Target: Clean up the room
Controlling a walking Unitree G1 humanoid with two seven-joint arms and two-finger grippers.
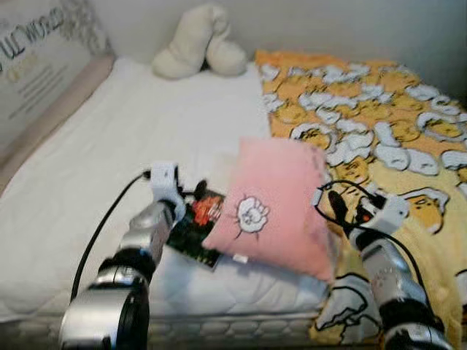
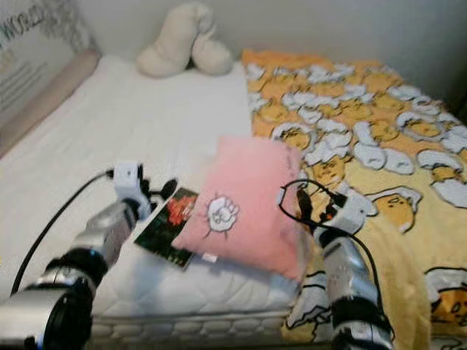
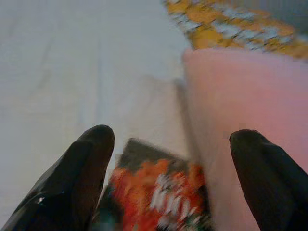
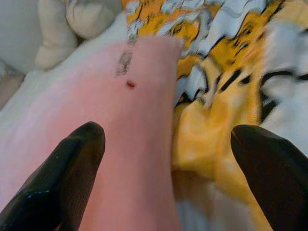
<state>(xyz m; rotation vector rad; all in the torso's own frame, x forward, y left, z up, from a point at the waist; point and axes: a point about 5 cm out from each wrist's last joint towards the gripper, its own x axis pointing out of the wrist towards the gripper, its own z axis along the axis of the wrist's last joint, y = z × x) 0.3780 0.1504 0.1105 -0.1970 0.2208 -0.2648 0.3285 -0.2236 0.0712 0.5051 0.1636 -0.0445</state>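
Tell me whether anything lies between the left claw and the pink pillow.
Nothing visible blocks it. The left claw, fingers open, hovers beside the pink pillow, over a dark, red-printed packet that lies on the white mattress with one end under the pillow's edge.

silver arms | white wrists | black cables | black-fingered left end effector (image 3: 168,178)

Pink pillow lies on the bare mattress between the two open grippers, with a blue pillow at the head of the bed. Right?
Not quite: the pillow at the head is cream, not blue, as the left eye view shows. The pink pillow does lie between the open left gripper and right gripper.
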